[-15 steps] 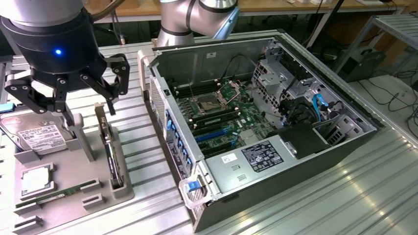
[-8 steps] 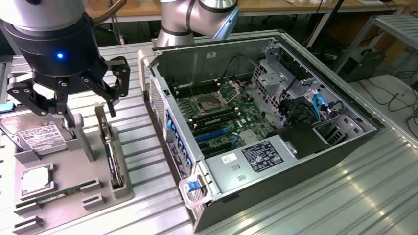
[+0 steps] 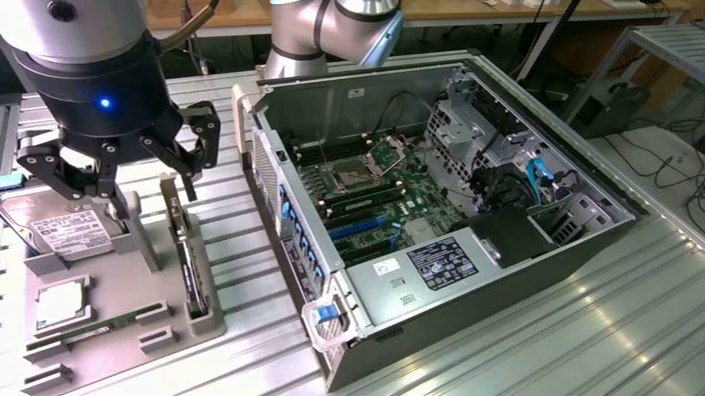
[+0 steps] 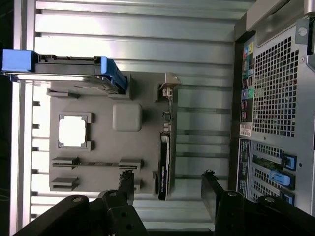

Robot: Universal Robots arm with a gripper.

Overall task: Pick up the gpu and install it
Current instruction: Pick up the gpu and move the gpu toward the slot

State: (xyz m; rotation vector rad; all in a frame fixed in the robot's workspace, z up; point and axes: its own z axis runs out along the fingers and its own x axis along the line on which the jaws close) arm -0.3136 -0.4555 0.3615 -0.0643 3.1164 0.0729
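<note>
Hangs with claw (image 3: 149, 198) spread wide and empty just above the gpu (image 3: 190, 264), standing on edge in the grey fixture (image 3: 121, 280) beside the open computer case (image 3: 303, 99).

Gripper (image 3: 150, 198) hangs pointing straight down, jaws spread wide, gripping nothing. It sits near the worktop (image 3: 617, 330) edge on the exterior view's left. Black wrist body (image 3: 99, 91) above it is vertical, blue light on. Grey arm segment (image 3: 325, 33) rises at the far edge. Wrist view: fingers (image 4: 127, 186) well apart.
</note>
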